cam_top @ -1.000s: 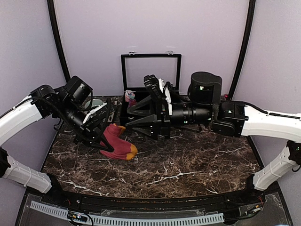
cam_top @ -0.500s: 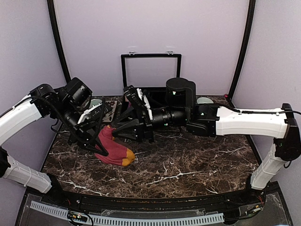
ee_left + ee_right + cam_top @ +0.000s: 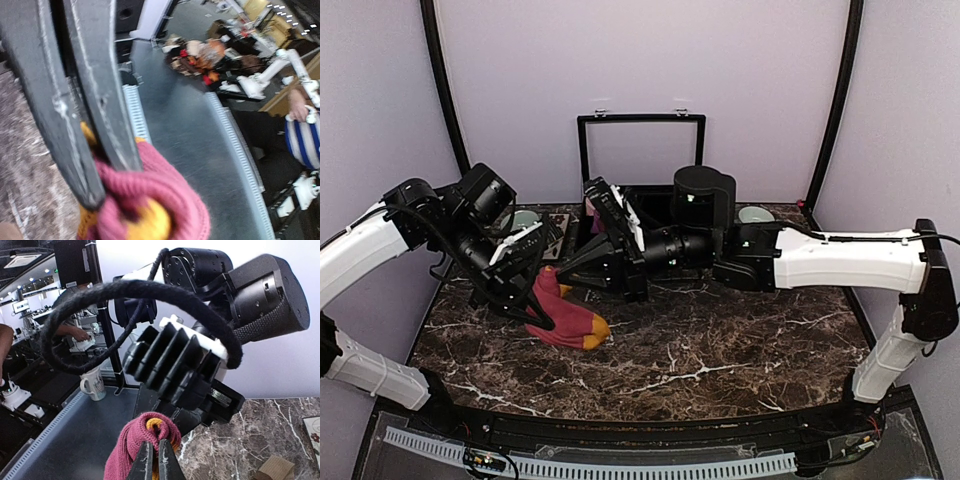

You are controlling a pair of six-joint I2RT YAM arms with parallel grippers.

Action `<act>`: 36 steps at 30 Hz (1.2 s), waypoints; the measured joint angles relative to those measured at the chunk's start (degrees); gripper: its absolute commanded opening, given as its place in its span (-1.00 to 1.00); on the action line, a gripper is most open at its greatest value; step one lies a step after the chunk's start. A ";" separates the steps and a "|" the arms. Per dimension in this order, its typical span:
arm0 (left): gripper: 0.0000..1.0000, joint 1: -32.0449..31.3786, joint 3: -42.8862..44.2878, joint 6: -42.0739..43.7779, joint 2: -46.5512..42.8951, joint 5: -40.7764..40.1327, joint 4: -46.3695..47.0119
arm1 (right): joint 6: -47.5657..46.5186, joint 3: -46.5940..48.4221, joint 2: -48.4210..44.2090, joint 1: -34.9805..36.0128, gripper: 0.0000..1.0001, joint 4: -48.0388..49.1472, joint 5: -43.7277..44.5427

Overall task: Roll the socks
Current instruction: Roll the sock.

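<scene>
Red-maroon knit sock with orange toe [image 3: 572,320]: position? (M.)

Held in the air above the left half of the dark marble table [image 3: 740,350]. The orange toe end hangs clear of the slab and the other end is raised between the two arms. Cannot tell whether it is one sock or a pair laid together. (J.)

State of each end effector? (M.)

Left end effector [image 3: 544,320]: jaws almost together, pinching a thick fold of the knit. In its wrist view the fabric bunches round the tips of the fingers [image 3: 112,120], maroon with a yellow-orange patch showing through. Right end effector [image 3: 563,291]: jaws pressed together on the upper edge of the same sock. Its wrist view shows a maroon hump with a little orange just above the tips. (J.)

Progress on the roll? (M.)

Judged early. The sock reads as draped and bunched, not as a tight bundle, and no finished roll of it shows in any view. With both arms on it, this looks like the set-up for folding or turning. The tan-brown pair was not picked out anywhere. A tan scrap [image 3: 272,467] sits at the corner of the right wrist view, too partial to name. Left to do, by this estimate: roll the maroon sock, set it down, then the whole tan one (J.)
</scene>
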 measured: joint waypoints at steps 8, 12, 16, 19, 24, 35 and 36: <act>-0.74 -0.11 -0.79 -2.25 -1.16 -24.30 5.31 | 6.29 -5.99 0.00 0.92 -1.00 3.67 17.03; -0.63 -0.11 -2.16 -2.12 -1.11 -33.44 8.20 | 11.63 -7.13 1.46 2.45 -1.00 5.77 28.33; -0.59 -0.02 -3.74 -1.79 -1.11 -41.11 10.43 | 16.63 -6.16 4.74 4.09 -1.00 7.82 38.18; -0.62 0.00 -4.96 -1.20 -1.55 -46.38 12.13 | 20.57 -4.28 7.63 4.90 -1.00 9.03 43.95; -1.00 -0.15 -7.34 1.03 -3.48 -54.12 16.76 | 24.20 -1.14 10.40 5.77 -1.00 9.55 50.38; -1.00 -0.44 -6.14 -2.08 -4.61 -44.22 18.40 | 15.61 -12.31 2.38 6.23 0.18 13.90 47.21; -1.00 -0.44 -5.38 -2.78 -4.55 -42.07 18.38 | 14.25 -14.47 0.59 6.32 0.18 14.25 45.92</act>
